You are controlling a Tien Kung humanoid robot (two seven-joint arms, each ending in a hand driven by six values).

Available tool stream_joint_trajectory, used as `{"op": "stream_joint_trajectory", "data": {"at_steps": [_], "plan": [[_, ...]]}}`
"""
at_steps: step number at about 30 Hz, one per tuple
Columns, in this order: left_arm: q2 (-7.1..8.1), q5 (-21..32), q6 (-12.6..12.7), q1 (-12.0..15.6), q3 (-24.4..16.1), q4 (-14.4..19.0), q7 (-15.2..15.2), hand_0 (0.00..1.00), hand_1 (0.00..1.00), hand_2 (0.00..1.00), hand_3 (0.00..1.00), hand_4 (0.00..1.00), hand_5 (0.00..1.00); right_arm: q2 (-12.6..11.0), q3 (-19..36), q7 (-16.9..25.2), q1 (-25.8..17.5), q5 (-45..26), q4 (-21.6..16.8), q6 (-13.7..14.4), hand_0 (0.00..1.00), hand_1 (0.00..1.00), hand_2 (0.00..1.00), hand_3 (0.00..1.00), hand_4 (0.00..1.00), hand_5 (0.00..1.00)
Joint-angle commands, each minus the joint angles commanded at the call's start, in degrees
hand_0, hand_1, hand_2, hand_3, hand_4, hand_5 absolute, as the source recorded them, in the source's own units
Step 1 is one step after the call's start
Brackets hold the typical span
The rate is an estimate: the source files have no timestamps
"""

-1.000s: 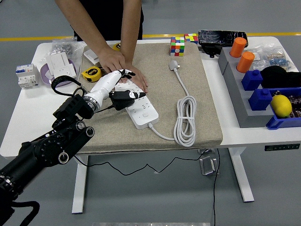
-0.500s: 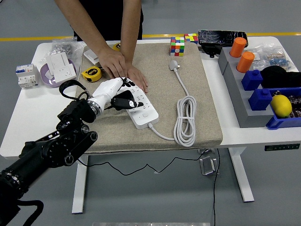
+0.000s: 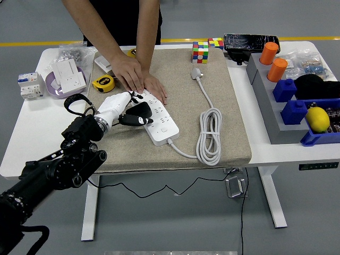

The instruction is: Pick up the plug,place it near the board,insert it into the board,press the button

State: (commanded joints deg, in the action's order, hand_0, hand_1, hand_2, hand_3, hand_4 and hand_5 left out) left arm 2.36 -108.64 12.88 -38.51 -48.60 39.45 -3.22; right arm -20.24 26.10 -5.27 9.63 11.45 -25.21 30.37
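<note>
White tabletop (image 3: 32, 133), tan mat: left hand (image 3: 127, 109) grips black plug (image 3: 139, 111) over power strip (image 3: 156, 116), which a person's hands (image 3: 135, 74) steady. Align prongs squarely before pressing down.

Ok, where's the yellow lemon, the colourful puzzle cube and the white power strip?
yellow lemon (image 3: 319, 119), head view, middle of its skin.
colourful puzzle cube (image 3: 200, 52), head view, front face.
white power strip (image 3: 162, 127), head view, top near its front end.

The left hand (image 3: 123, 108) holds a black plug (image 3: 139, 111) over the white board (image 3: 159, 119).
</note>
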Motion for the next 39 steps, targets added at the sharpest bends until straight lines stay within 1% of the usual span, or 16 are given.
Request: {"op": "stream_joint_trajectory", "data": {"at_steps": [5, 6, 9, 11, 12, 17, 18, 23, 24, 29, 30, 35, 36, 39], "plan": [[-0.10, -0.54, 0.01, 0.04, -0.08, -0.59, -0.09, 0.671, 0.668, 0.581, 0.607, 0.998, 0.484, -0.02, 0.00, 0.02, -0.02, 0.07, -0.04, -0.01, 0.924, 0.889, 0.820, 0.813, 0.998, 0.998], [-0.10, -0.54, 0.08, 0.08, -0.08, -0.70, -0.09, 0.661, 0.638, 0.518, 0.506, 0.998, 0.484, -0.03, -0.04, 0.02, -0.02, 0.03, -0.03, 0.00, 0.925, 0.889, 0.820, 0.813, 0.998, 0.998], [-0.05, -0.62, 0.46, 0.19, -0.17, -0.56, -0.19, 0.661, 0.638, 0.518, 0.506, 0.998, 0.484, -0.07, -0.14, 0.01, -0.07, -0.05, 0.00, 0.01, 0.925, 0.889, 0.820, 0.813, 0.998, 0.998], [-0.07, -0.78, 1.15, 0.21, -0.17, -0.55, -0.49, 0.661, 0.638, 0.518, 0.506, 0.998, 0.484, -0.08, -0.19, -0.03, -0.10, -0.07, 0.01, 0.03, 0.925, 0.889, 0.820, 0.813, 0.998, 0.998], [-0.10, -0.83, 1.47, 0.23, -0.27, -0.61, -0.67, 0.644, 0.628, 0.479, 0.450, 0.998, 0.527, -0.08, -0.16, -0.04, -0.11, -0.04, -0.01, 0.05, 0.924, 0.889, 0.820, 0.813, 0.998, 0.998], [-0.07, -0.90, 2.51, 0.31, -0.29, -0.71, -0.96, 0.644, 0.628, 0.479, 0.450, 0.998, 0.527, -0.07, -0.14, -0.04, -0.14, 0.04, -0.03, 0.06, 0.924, 0.889, 0.820, 0.813, 0.998, 0.998], [-0.09, -0.97, 2.58, 0.31, -0.26, -0.77, -1.03, 0.623, 0.595, 0.443, 0.399, 0.849, 0.582, -0.06, -0.13, -0.04, -0.15, 0.05, -0.03, 0.06, 0.923, 0.889, 0.820, 0.813, 0.998, 0.998], [-0.14, -1.19, 2.78, 0.30, 0.01, -1.17, -1.13, 0.623, 0.595, 0.443, 0.399, 0.849, 0.582, -0.05, -0.06, -0.06, -0.11, 0.10, -0.04, 0.09, 0.923, 0.889, 0.820, 0.813, 0.998, 0.998], [-0.16, -1.18, 2.92, 0.30, 0.00, -1.18, -1.09, 0.548, 0.536, 0.403, 0.366, 0.584, 0.590, -0.05, -0.04, -0.07, -0.10, 0.10, -0.04, 0.09, 0.924, 0.889, 0.820, 0.813, 0.998, 0.998], [-0.20, -2.00, 3.58, 0.13, -0.07, -1.01, -1.25, 0.548, 0.536, 0.403, 0.366, 0.584, 0.590, -0.02, 0.05, -0.07, 0.00, 0.11, -0.05, 0.12, 0.924, 0.889, 0.820, 0.813, 0.998, 0.998], [-0.20, -2.16, 3.70, 0.12, -0.11, -0.95, -1.27, 0.456, 0.354, 0.313, 0.325, 0.493, 0.432, 0.00, 0.09, -0.06, 0.00, 0.12, -0.05, 0.12, 0.924, 0.889, 0.820, 0.813, 0.998, 0.998], [-0.15, -3.29, 3.84, 0.03, -0.24, -0.77, -1.48, 0.456, 0.354, 0.313, 0.325, 0.493, 0.432, 0.02, 0.17, -0.05, -0.02, 0.07, -0.02, 0.14, 0.924, 0.889, 0.820, 0.813, 0.998, 0.998], [-0.13, -3.56, 3.64, 0.01, -0.27, -0.76, -1.58, 0.420, 0.301, 0.282, 0.299, 0.469, 0.366, 0.04, 0.21, -0.05, -0.03, 0.07, -0.01, 0.14, 0.924, 0.889, 0.820, 0.814, 0.998, 0.998], [0.13, -4.33, 3.08, 0.12, -0.29, -0.55, -1.60, 0.420, 0.301, 0.282, 0.299, 0.469, 0.366, 0.10, 0.30, -0.06, -0.02, 0.07, 0.00, 0.15, 0.924, 0.889, 0.820, 0.814, 0.998, 0.998]]}}
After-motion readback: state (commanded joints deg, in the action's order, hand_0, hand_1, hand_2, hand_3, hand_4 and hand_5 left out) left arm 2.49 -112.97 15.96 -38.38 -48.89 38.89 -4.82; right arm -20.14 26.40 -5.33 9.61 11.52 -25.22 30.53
